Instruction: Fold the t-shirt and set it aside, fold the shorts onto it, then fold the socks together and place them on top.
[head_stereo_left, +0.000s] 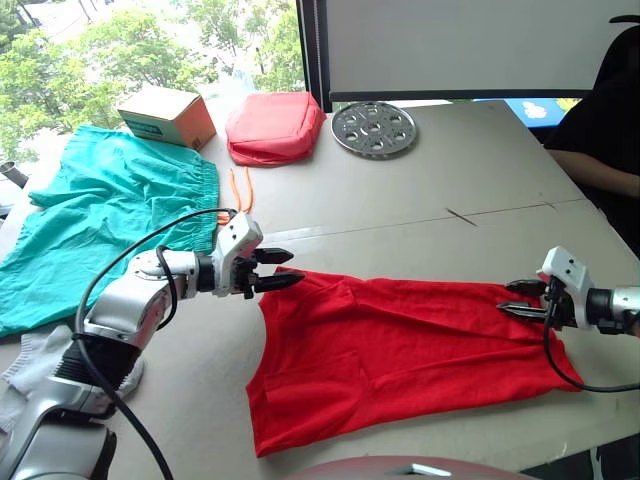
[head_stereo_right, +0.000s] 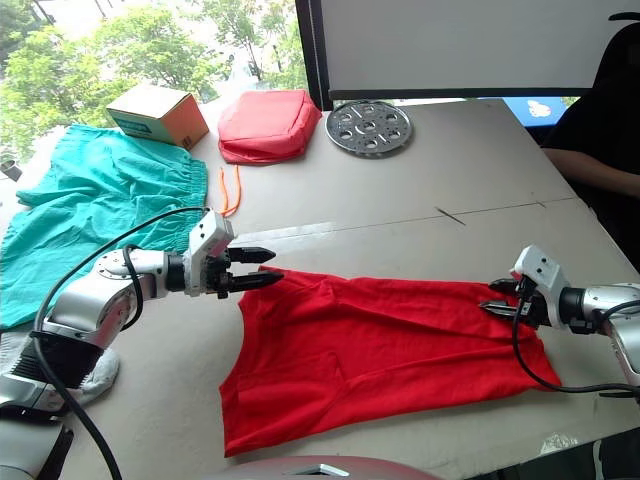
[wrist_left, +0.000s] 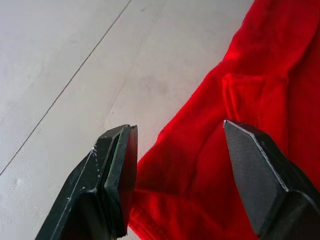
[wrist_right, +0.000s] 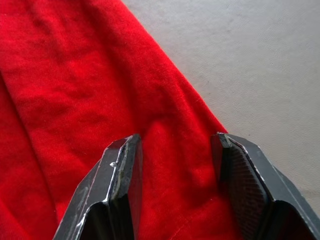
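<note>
The red t-shirt (head_stereo_left: 400, 355) lies spread flat across the near middle of the desk (head_stereo_left: 420, 200). The left end effector (head_stereo_left: 278, 270) is at the shirt's far left corner, fingers spread with cloth between them. The right end effector (head_stereo_left: 518, 299) is at the shirt's far right edge, fingers also spread over the fabric. The teal shorts (head_stereo_left: 95, 225) lie at the far left, and a grey sock (head_stereo_left: 28, 358) sits near-left. A salmon pouch (head_stereo_left: 275, 127), a cardboard box (head_stereo_left: 168, 115) and a metal disc (head_stereo_left: 373, 128) rest along the far edge.
</note>
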